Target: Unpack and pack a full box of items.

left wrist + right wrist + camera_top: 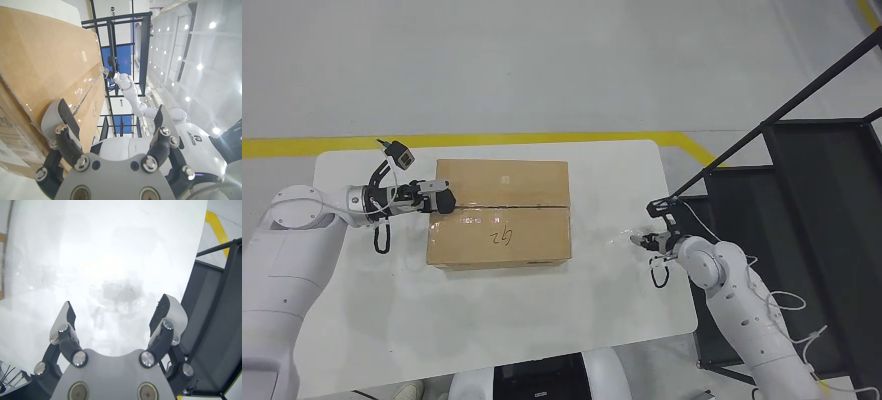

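A closed brown cardboard box stands in the middle of the white table, with clear tape along its top seam. My left gripper is open at the box's left end by the seam; one finger lies against the top edge of the box, the other is in free air. My right gripper hovers open near the table's right edge, well clear of the box. Below the right gripper a crumpled clear piece of tape or film lies on the table.
A black metal rack stands right beside the table's right edge, close to the right arm. A yellow floor line runs behind the table. Bare table surface lies in front of the box and to its right.
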Motion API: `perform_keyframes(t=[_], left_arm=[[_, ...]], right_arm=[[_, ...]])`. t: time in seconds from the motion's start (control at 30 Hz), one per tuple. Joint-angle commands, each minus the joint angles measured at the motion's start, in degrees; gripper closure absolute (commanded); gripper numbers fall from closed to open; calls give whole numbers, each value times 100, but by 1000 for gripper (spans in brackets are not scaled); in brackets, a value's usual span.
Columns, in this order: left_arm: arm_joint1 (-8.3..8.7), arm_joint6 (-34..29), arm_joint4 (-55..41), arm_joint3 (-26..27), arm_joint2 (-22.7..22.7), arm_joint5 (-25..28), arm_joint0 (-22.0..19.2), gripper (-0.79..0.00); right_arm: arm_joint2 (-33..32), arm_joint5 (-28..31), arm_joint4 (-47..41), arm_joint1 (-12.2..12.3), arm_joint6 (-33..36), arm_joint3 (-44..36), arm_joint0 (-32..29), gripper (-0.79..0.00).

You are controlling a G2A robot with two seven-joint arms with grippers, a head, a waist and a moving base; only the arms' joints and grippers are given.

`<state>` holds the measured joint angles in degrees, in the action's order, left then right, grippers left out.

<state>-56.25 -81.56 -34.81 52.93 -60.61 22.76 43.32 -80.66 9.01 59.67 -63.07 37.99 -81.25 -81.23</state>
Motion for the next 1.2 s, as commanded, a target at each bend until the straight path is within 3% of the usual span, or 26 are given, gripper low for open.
perform_keyframes(t=[0.0, 0.23, 0.4, 0.63, 0.9, 1.07, 1.17], left_arm=[[0, 0, 0, 0, 0, 0, 0, -785], [0, 0, 0, 0, 0, 0, 0, -785], [0, 0, 0, 0, 0, 0, 0, -785], [0, 0, 0, 0, 0, 0, 0, -785], [0, 0, 0, 0, 0, 0, 0, -785], [0, 0, 0, 0, 0, 0, 0, -785], [0, 0, 0, 0, 0, 0, 0, -785]], right_arm=[[53, -74, -96, -18, 6, 143, 80, -785], [128, -108, -577, -70, 43, 556, 324, -785], [234, -176, -470, -84, 50, 596, 402, -693], [368, -361, -246, -99, 79, 540, 422, -391], [454, -612, -9, -114, 65, 503, 447, -388], [462, -667, 31, -117, 115, 419, 426, -320], [458, -704, 22, -120, 156, 409, 416, -329]])
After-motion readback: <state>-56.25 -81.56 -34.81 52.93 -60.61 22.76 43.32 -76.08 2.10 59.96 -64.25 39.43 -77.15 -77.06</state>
